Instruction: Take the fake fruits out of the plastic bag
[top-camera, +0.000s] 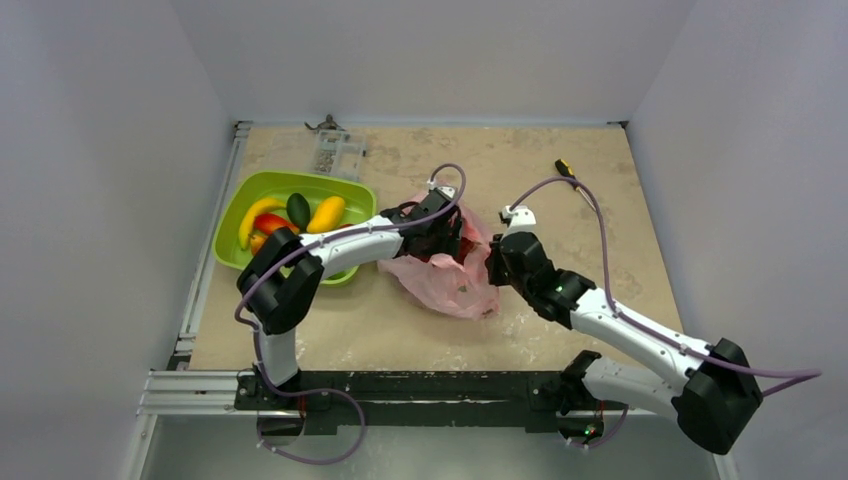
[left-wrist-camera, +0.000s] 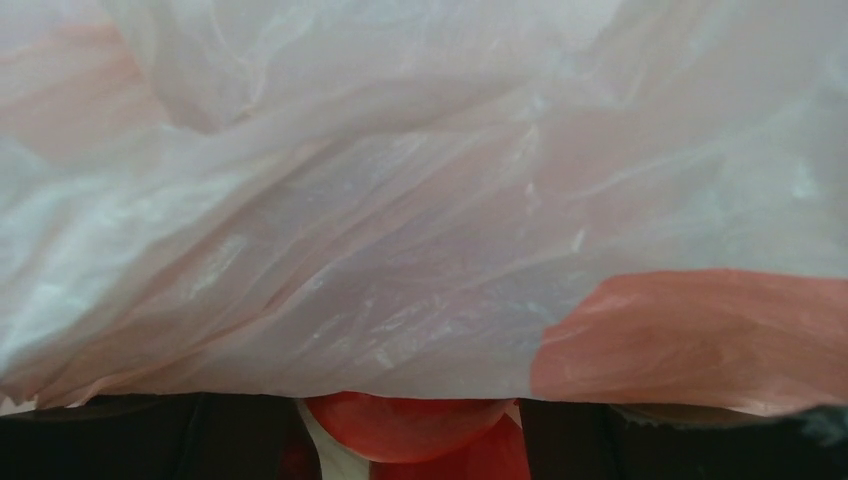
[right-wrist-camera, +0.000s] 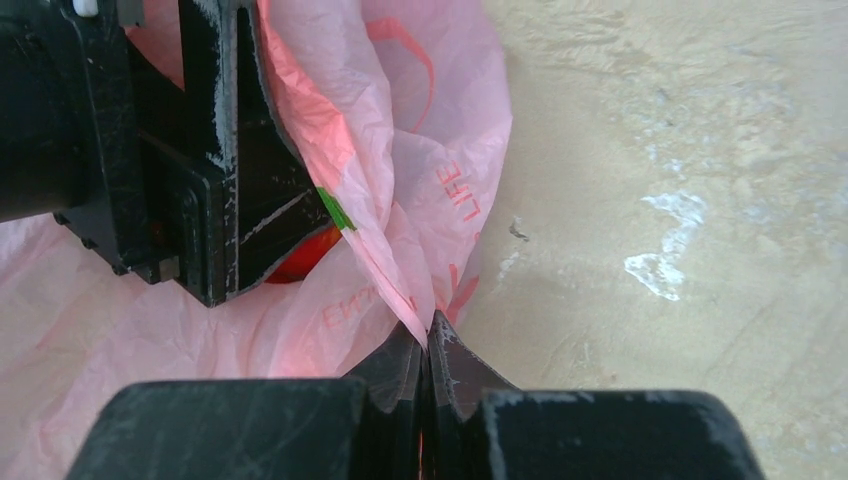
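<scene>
Right wrist: right gripper (right-wrist-camera: 428, 345) pinched shut on plastic bag (right-wrist-camera: 420, 130) fold; left gripper (top-camera: 446, 236) inside bag, straddling red fruit (left-wrist-camera: 400, 425); grip unclear.

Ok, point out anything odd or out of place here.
Nothing spilled or broken. The plastic bag lies crumpled mid-table, one fold pinched by the right hand. The table beside it carries whitish smears.

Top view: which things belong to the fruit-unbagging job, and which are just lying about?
Job: bag, red fruit, fruits in tray, left tool, right tool.
Lying about: clear bracket, yellow-and-black screwdriver.
</scene>
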